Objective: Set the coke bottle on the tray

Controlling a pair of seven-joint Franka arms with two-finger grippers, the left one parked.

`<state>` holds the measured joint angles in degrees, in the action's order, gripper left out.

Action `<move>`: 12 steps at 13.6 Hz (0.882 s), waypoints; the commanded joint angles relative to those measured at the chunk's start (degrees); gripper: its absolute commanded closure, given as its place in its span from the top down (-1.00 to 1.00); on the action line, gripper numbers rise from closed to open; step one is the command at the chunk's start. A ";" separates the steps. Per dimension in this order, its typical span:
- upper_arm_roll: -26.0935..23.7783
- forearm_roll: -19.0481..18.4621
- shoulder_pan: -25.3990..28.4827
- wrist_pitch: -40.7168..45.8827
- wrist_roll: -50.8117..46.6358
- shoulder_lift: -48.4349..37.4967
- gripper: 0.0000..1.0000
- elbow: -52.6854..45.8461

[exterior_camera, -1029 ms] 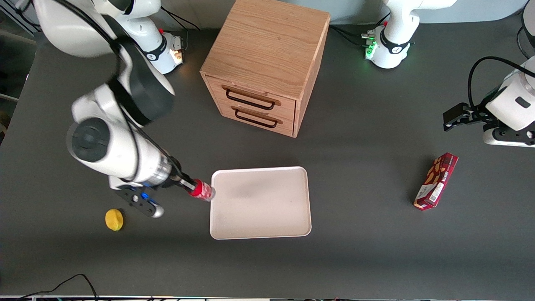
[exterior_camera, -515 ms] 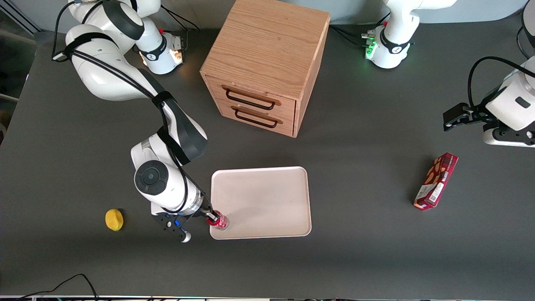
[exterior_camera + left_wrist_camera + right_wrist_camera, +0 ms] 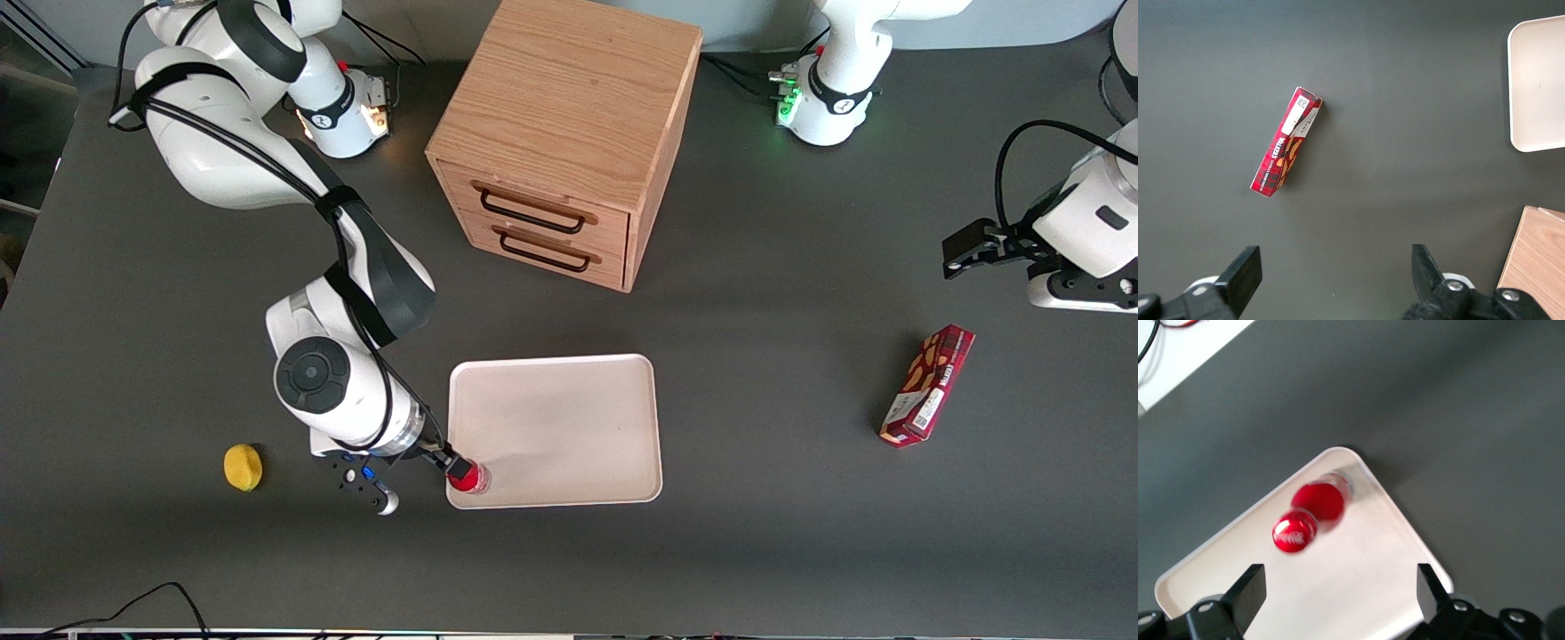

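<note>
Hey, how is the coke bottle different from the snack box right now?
The coke bottle stands about upright in a corner of the tray; the snack box lies flat on the bare table, toward the parked arm's end. The bottle is small and round, the box long and rectangular. The open end effector sits right beside the bottle, with nothing near the box. Both are mostly red.

The coke bottle (image 3: 468,477) stands on the tray's (image 3: 569,418) near corner.

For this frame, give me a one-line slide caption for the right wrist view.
Open gripper above the coke bottle, standing in a corner of the tray.
</note>
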<state>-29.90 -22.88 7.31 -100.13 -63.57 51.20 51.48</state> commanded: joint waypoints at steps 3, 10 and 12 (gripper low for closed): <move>-3.25 5.43 -8.00 23.71 17.92 -24.43 1.00 8.09; 25.40 24.99 -8.98 16.06 49.40 -63.02 1.00 50.75; 26.64 24.99 -8.90 11.90 50.12 -67.79 1.00 58.53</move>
<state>-3.98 0.70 -2.00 -80.49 -15.13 -6.25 92.75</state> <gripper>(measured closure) 0.000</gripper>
